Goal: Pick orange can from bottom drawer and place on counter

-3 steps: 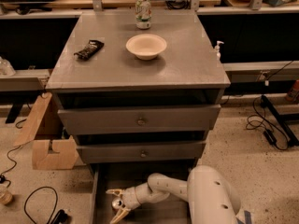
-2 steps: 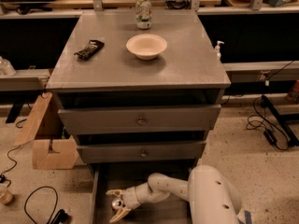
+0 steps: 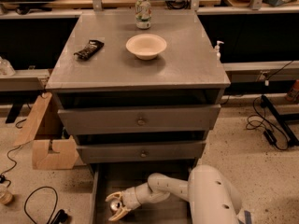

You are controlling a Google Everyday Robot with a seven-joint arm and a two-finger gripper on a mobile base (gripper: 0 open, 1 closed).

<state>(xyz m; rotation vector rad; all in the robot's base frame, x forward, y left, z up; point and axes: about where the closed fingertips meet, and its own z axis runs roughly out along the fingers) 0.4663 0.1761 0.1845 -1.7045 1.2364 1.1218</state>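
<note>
The bottom drawer (image 3: 100,190) is pulled open at the foot of the grey cabinet, and its floor is dark. My white arm reaches into it from the right. My gripper (image 3: 117,207) sits low over the drawer floor near its left front. A small silver patch (image 3: 114,214) right at the gripper looks like the orange can, mostly hidden. I cannot tell whether the gripper holds it. The counter (image 3: 177,64) is the grey metal top of the cabinet.
On the counter stand a white bowl (image 3: 146,45), a white-and-green can (image 3: 143,12) at the back and a dark packet (image 3: 88,49) at the left. Two upper drawers (image 3: 140,121) are shut. A cardboard box (image 3: 49,143) and cables (image 3: 275,129) lie on the floor.
</note>
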